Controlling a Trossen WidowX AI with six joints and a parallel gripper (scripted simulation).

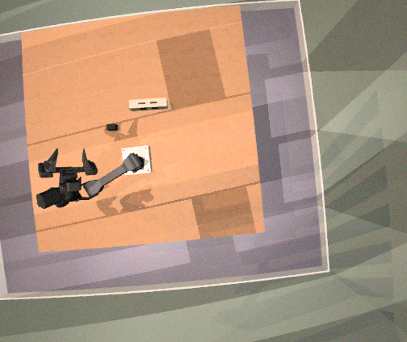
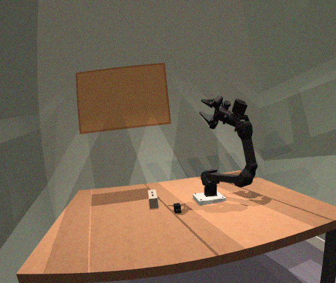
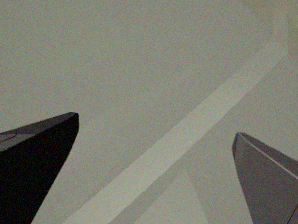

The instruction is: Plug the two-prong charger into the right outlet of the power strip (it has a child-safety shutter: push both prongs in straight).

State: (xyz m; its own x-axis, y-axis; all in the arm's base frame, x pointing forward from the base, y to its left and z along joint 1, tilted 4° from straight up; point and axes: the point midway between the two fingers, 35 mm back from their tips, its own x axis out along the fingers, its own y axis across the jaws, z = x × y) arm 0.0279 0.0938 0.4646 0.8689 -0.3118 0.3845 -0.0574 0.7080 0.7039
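Note:
The small black charger [image 1: 111, 127] lies on the wooden table, also seen in the exterior view [image 2: 177, 207]. The white power strip [image 1: 148, 104] lies a little beyond it, with two dark outlets on top; in the exterior view [image 2: 153, 198] it stands left of the charger. My gripper [image 1: 69, 155] [image 2: 207, 109] is open and empty, raised high above the table and far from both. In the wrist view the two fingertips stand wide apart against the grey wall; neither object shows there.
The arm's white base plate [image 1: 136, 160] is bolted to the table near the charger. An orange board [image 2: 123, 97] hangs on the back wall. The table's edges border a purple floor mat.

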